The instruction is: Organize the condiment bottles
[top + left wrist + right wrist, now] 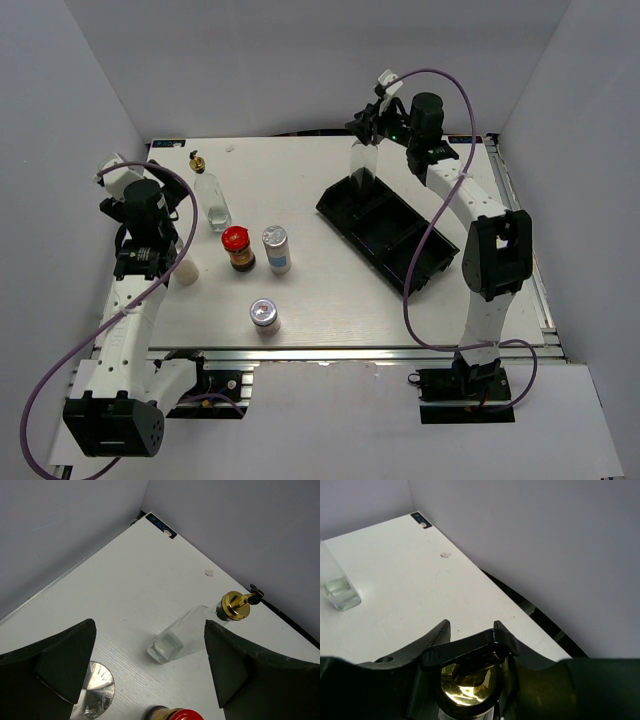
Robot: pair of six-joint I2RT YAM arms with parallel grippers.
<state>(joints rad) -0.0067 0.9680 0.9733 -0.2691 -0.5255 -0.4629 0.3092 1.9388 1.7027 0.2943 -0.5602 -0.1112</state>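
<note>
My right gripper (372, 125) (471, 626) is shut on the gold pourer top (467, 690) of a clear glass bottle (361, 165). It holds the bottle upright over the far compartment of the black tray (365, 252); I cannot tell if its base touches the tray. A second glass bottle (211, 197) (175, 642) (337, 587) stands at the back left. Near it are a red-lidded dark jar (237, 248) (182, 715) and pale shakers (276, 249) (265, 315). Another shaker (186, 272) (92, 690) sits beside the left arm. My left gripper (150, 680) hangs open above them, holding nothing.
White walls close in the table on the left, back and right. A black sticker (160, 525) marks the back-left corner, and a small white scrap (209, 572) lies near the back wall. A purple cable (425, 260) loops over the tray's right end.
</note>
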